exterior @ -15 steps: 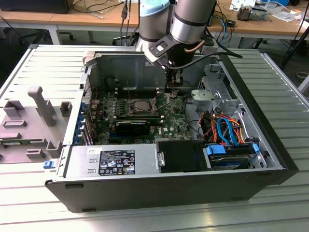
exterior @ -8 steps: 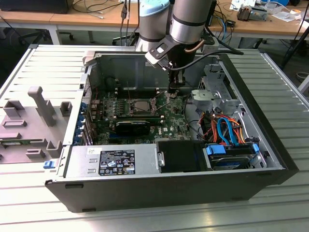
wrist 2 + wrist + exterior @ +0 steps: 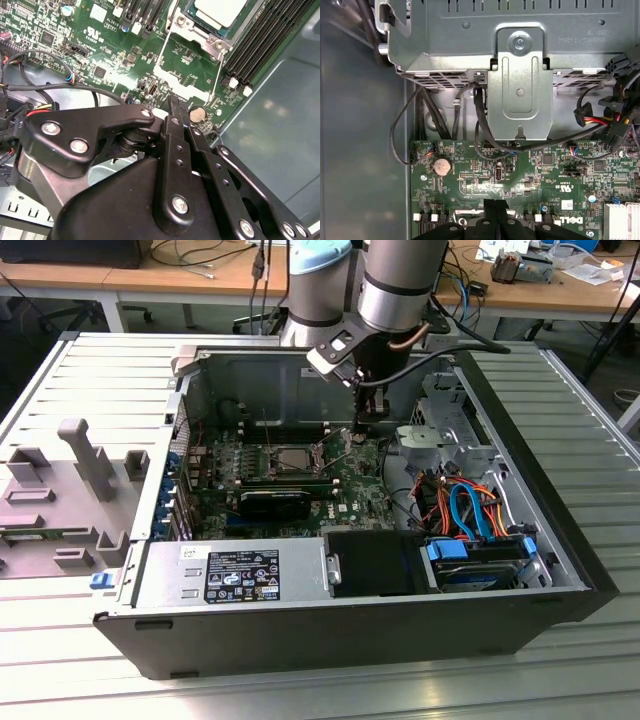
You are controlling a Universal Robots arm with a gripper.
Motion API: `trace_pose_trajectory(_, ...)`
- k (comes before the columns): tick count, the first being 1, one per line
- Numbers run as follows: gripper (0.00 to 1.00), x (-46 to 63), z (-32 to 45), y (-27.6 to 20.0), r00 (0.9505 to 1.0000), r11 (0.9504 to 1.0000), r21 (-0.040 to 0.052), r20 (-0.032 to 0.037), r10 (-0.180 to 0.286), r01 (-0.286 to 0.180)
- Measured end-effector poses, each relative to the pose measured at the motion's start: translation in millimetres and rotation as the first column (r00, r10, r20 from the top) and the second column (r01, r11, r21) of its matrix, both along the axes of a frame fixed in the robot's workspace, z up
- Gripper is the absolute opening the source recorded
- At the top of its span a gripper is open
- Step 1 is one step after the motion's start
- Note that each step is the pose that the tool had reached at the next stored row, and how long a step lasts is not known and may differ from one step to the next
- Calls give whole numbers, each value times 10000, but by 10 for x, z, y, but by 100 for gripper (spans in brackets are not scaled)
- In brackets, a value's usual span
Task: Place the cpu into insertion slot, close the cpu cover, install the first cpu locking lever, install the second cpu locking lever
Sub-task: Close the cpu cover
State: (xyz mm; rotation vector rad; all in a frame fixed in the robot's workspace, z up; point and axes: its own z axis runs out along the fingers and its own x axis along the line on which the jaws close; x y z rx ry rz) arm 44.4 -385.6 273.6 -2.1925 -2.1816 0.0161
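With the cpu (image 3: pixel 222 10) sitting in the slot (image 3: pixel 200 21), the tool (image 3: pixel 174 101), pinched narrow and holding nothing, is hovering by the seemingly open cover (image 3: pixel 180 84), which I judge is wanting a gentle, square push clear of the board (image 3: pixel 100 45).

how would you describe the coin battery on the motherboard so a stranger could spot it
Inside the open computer case, look at the green motherboard. Go to its edge beside the bare grey case wall, near the black cables. The coin battery there is the one flat, round silver disc among small dark chips.
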Motion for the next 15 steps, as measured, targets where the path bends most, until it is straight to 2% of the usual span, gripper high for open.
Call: trace_pose_trajectory(15,11,132,-27,0,10000,10000,0,0,1,-1)
